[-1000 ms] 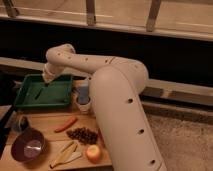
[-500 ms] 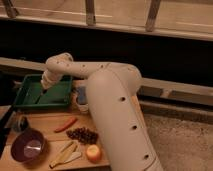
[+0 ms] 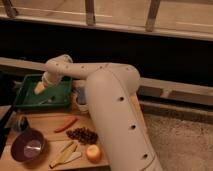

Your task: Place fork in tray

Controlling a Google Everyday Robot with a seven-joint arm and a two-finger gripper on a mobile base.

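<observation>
One arm reaches from the large white body in the middle of the frame toward the left, and its gripper (image 3: 40, 88) hangs over the green tray (image 3: 26, 102) in the left part of the picture. The gripper is open at its tip.

A thin pale streak lies on the tray floor just below and to the right of the gripper; it may be the fork (image 3: 46, 101), but I cannot say this for sure, nor whether the gripper touches it. If so, the fork is already inside the tray rim, close under the gripper.

As a judgement, the main risk is the retreat: if the utensil is not fully free, lifting the arm could drag it out over the rim, or push the light tray on the wooden table (image 3: 52, 131).

Lower in the frame are a purple bowl (image 3: 28, 145), a red-orange vegetable (image 3: 66, 124), a heap of dark small pieces (image 3: 83, 135) and a round yellow fruit (image 3: 93, 153), all well apart from the gripper.
</observation>
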